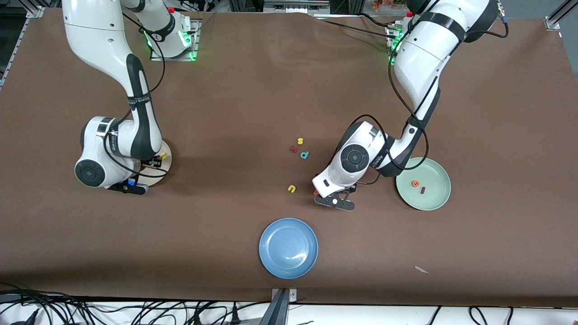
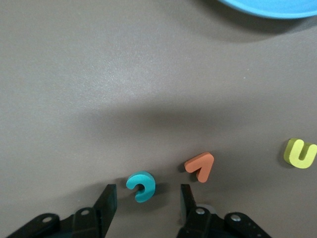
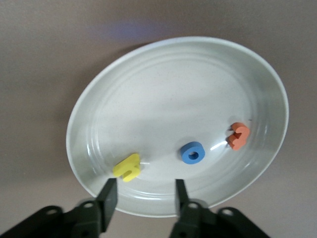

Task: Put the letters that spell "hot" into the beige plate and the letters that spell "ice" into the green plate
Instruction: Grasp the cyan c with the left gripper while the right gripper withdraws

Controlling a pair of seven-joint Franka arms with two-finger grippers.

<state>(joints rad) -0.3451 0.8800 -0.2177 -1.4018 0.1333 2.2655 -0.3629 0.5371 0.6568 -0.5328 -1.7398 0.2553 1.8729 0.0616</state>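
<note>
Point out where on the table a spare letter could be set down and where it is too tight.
Bare cloth lies between the beige plate and the scattered letters, and around the blue plate. It is crowded where the left gripper stands open around the teal c, beside the orange v and the green plate.

Blue plate (image 1: 288, 248) nearest camera; yellow u (image 1: 292, 188), orange v (image 2: 200, 166), yellow s (image 1: 300, 141), teal p (image 1: 305, 155) mid-table.
</note>
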